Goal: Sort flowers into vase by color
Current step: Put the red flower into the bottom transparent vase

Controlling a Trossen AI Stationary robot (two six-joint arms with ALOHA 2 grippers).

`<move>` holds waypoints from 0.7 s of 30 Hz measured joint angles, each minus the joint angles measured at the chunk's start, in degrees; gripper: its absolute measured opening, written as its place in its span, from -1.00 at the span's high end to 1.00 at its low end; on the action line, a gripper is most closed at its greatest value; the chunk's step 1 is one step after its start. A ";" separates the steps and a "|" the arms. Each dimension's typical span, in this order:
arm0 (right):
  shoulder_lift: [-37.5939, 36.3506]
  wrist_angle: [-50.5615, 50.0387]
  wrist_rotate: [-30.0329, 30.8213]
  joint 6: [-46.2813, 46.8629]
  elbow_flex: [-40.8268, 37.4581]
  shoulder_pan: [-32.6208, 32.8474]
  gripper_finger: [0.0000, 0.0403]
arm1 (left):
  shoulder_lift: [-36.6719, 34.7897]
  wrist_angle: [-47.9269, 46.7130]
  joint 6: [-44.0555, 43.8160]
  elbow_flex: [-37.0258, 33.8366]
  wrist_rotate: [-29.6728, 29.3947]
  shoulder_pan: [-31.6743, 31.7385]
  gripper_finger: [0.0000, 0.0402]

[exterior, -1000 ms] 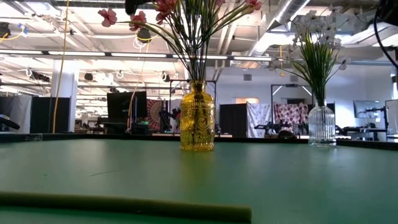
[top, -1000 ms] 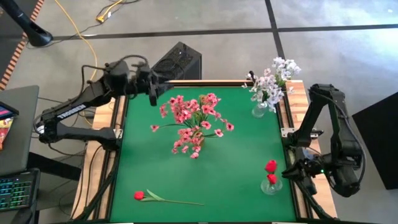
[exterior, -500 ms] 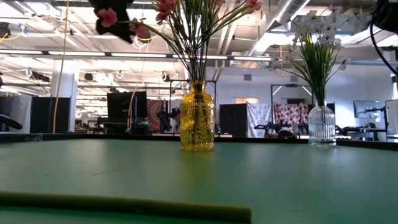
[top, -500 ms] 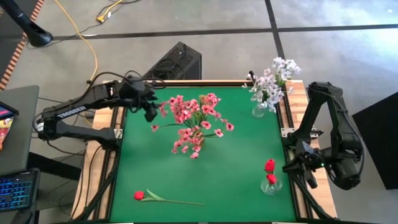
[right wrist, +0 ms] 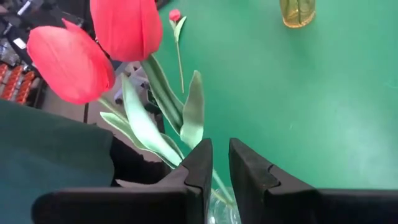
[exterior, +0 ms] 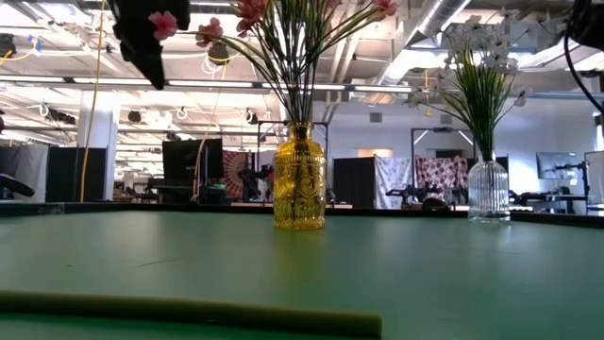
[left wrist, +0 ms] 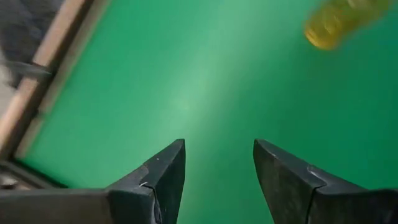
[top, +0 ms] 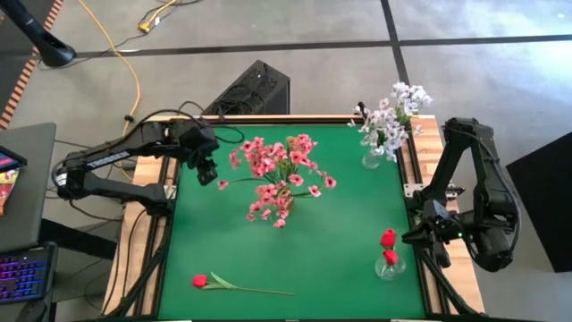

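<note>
Yellow vase [top: 288,190] holds pink flowers [top: 277,170]; left claw [top: 207,170] spread empty, right claw [right wrist: 216,163] nearly closed.

Pink sprays [top: 279,174] stand upright, fanned out, in yellow glass vase [exterior: 299,178] mid-bench, toward far side. White-grey sprays [top: 391,112] upright in clear ribbed vase [exterior: 488,190] at far right corner. Two red buds [top: 389,246] w/ green leaves in clear vase [top: 390,266] at near right edge. One red bud [top: 200,281] on long green stem lies flat, near left.
</note>
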 joint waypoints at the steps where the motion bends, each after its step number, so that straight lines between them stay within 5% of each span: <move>1: 0.00 0.04 -0.04 -0.63 0.00 -0.24 0.60 | 0.36 -1.09 0.23 0.00 1.51 -0.25 0.11; 21: 0.04 0.15 -0.04 -1.44 0.02 -0.53 0.60 | 1.45 -6.32 0.73 0.00 8.52 -12.86 0.11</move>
